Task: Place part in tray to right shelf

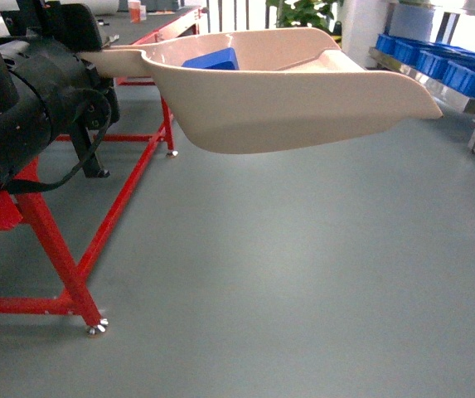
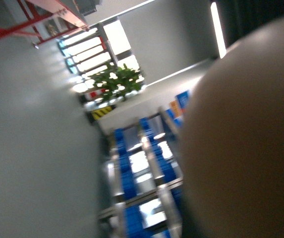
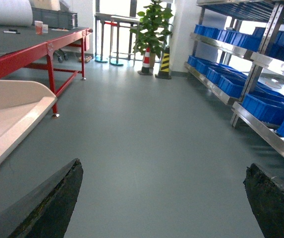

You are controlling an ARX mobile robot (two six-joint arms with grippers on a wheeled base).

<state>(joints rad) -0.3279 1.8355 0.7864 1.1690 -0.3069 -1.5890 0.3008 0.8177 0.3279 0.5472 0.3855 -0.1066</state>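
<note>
Part [image 1: 212, 60] lies in tray [image 1: 303, 95], carried over floor — right shelf [image 3: 251, 74] not reached. Left fingers closed on the tray; right fingers [image 3: 273, 206] released.

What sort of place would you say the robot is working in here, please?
Probably a factory or warehouse floor. A steel rack along the right wall carries rows of blue crates, a red-framed workbench stands on the left, and a striped safety cone sits by a potted plant on the bare grey floor.
</note>
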